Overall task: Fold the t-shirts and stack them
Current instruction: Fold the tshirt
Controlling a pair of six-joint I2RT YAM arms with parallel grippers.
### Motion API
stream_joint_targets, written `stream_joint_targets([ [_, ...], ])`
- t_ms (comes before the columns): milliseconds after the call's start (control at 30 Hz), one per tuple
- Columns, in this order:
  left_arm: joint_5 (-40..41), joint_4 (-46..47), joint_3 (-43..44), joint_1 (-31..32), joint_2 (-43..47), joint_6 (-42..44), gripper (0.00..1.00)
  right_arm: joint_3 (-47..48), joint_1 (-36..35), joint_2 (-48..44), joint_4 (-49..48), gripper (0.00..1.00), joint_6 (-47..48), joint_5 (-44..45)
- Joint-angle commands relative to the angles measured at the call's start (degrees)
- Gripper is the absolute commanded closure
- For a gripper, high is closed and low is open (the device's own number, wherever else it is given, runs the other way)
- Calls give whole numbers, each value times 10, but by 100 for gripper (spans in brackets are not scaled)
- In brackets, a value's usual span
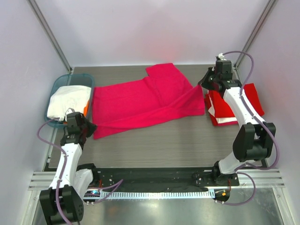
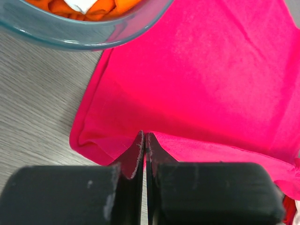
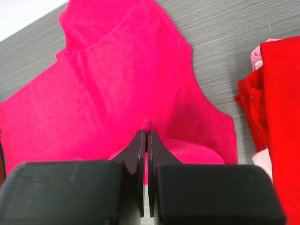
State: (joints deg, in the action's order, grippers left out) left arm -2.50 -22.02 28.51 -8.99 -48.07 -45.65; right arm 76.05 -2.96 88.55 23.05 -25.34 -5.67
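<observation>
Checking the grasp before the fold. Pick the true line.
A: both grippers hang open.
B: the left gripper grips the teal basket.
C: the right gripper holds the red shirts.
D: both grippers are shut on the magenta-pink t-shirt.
D: in the wrist views the left gripper and the right gripper each pinch a raised edge of the magenta-pink t-shirt, fingers together.

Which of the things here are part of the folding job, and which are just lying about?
Job: pink t-shirt, pinched by left pincer and right pincer; red folded shirts at right; white garment at left.
Lying about: teal basket holding it; orange cloth inside too.
</observation>
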Motion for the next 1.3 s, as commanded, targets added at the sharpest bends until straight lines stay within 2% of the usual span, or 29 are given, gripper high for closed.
stream_joint_targets([
  [0,20,44,21,-2,-14,17,100,45,-10,16,8,99,15,6],
  [533,-2,84,28,-2,-65,26,100,170,-13,89,56,99,27,45],
  [1267,20,118,36,-1,-106,34,100,217,-13,151,61,99,27,32],
])
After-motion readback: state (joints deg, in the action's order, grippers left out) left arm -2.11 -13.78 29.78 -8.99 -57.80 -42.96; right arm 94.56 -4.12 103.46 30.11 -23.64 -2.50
